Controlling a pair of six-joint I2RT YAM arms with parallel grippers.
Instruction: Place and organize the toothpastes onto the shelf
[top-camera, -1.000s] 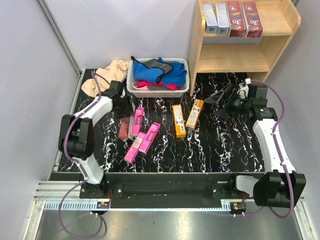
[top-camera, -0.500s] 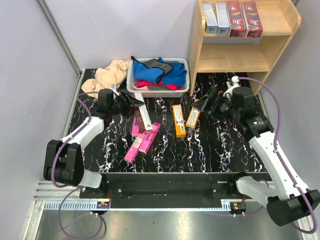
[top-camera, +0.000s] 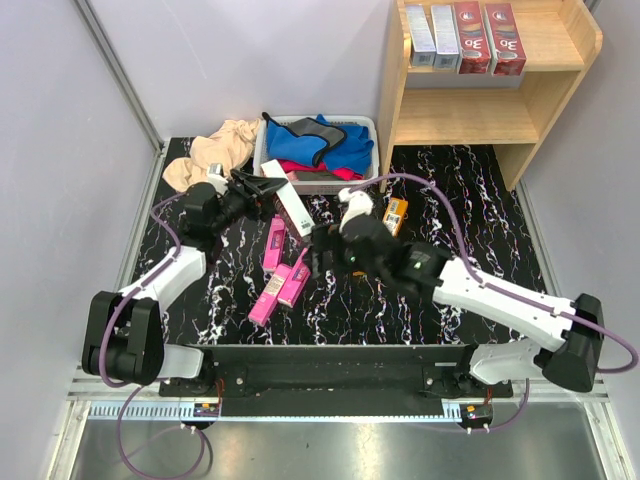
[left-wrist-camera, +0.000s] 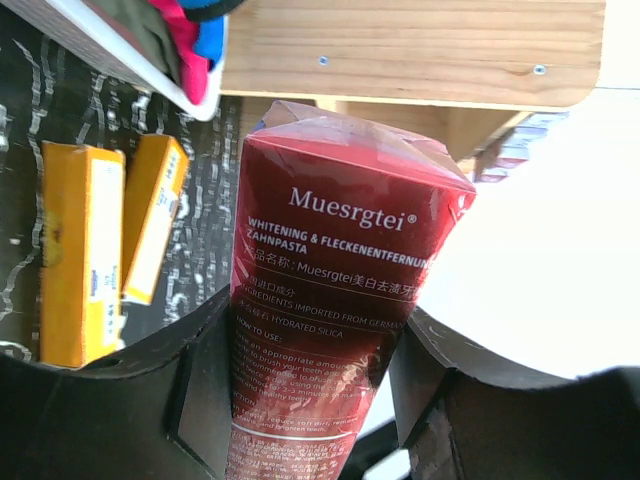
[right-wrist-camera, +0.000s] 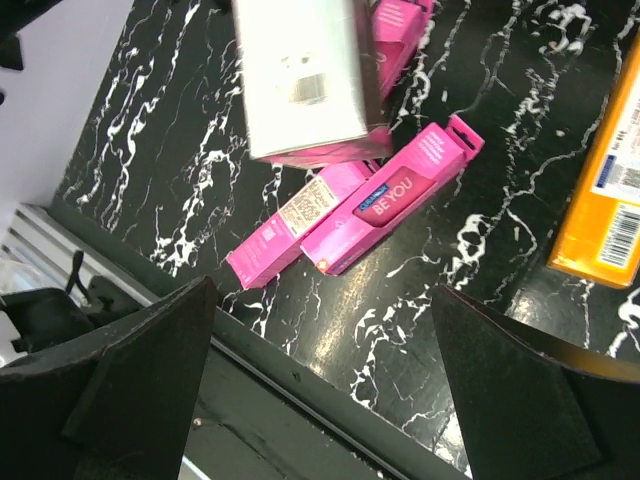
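Observation:
My left gripper (top-camera: 266, 190) is shut on a dark red toothpaste box (top-camera: 295, 211) and holds it above the table, in front of the basket. In the left wrist view the box (left-wrist-camera: 340, 260) sits between both fingers (left-wrist-camera: 195, 390). My right gripper (top-camera: 318, 256) is open and empty, over the pink boxes (top-camera: 297, 278); they lie below it in the right wrist view (right-wrist-camera: 400, 195). Another pink box (top-camera: 275, 243) lies beside them. Two orange boxes (left-wrist-camera: 80, 250) lie on the table. The wooden shelf (top-camera: 560, 70) holds two silver-grey boxes (top-camera: 432, 32) and two dark red ones (top-camera: 488, 38) on its top tier.
A white basket (top-camera: 262, 165) of coloured cloths stands at the back, with a beige cloth (top-camera: 215, 150) to its left. The shelf's lower tier (top-camera: 470, 118) holds nothing. The table's front edge (right-wrist-camera: 300, 360) runs in front of my right gripper.
My left gripper has lifted the dark red box off the table and carried it right. My right arm has swung left from the shelf side to above the pink boxes.

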